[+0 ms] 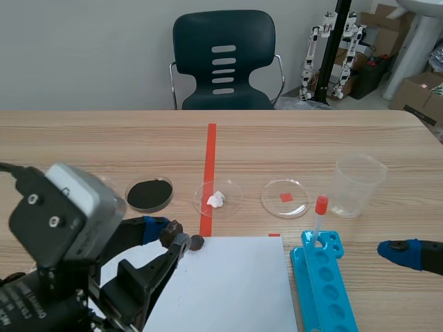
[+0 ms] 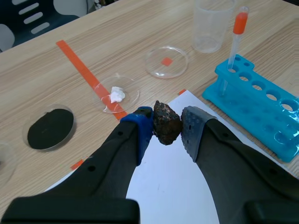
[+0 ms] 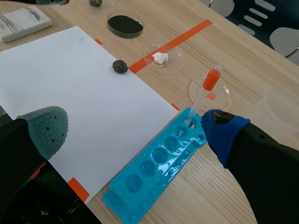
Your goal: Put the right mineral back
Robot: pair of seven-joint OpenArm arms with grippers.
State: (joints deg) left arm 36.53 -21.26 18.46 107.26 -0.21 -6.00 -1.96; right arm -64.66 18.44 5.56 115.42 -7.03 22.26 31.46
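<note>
1. Holding the mineral point(image 2: 166, 122) firmly in the left gripper point(image 2: 167, 128), one pad pressed to each flank, well above the white paper sheet point(image 1: 228, 283).
2. Kept clear of the sheet's surface, most likely to allow a clean carry to a dish with no dragging or smearing.
3. A lumpy, rough chunk by the look of it: dark brown to near black, rusty patches, mostly dull with a few small glints. Jagged enough, probably, to sit well in the soft pads.
4. Just past the sheet's far edge, a row of shallow dishes: the dish of black powder point(image 2: 24, 133) off the far left corner, the dish with a white lump point(image 1: 232, 194) next along, and the empty dish point(image 1: 273, 190) toward the far right corner.
5. Picking the clear dish to the left of the black powder as the likely home.
6. Worth noting: a second small dark stone point(image 3: 120, 66) lying right at the middle of the sheet's far edge, so easy to confuse with the held piece.
7. Keeping the right gripper point(image 3: 135, 133) spread wide with nothing between the fingers, off the sheet's right edge, to the right of the blue tube rack point(image 3: 145, 186), seemingly parked out of the way.
8. Standing in that rack, an orange-capped dropper point(image 3: 201, 95), close enough to the sheet's right side to mind on any swing across.
</note>
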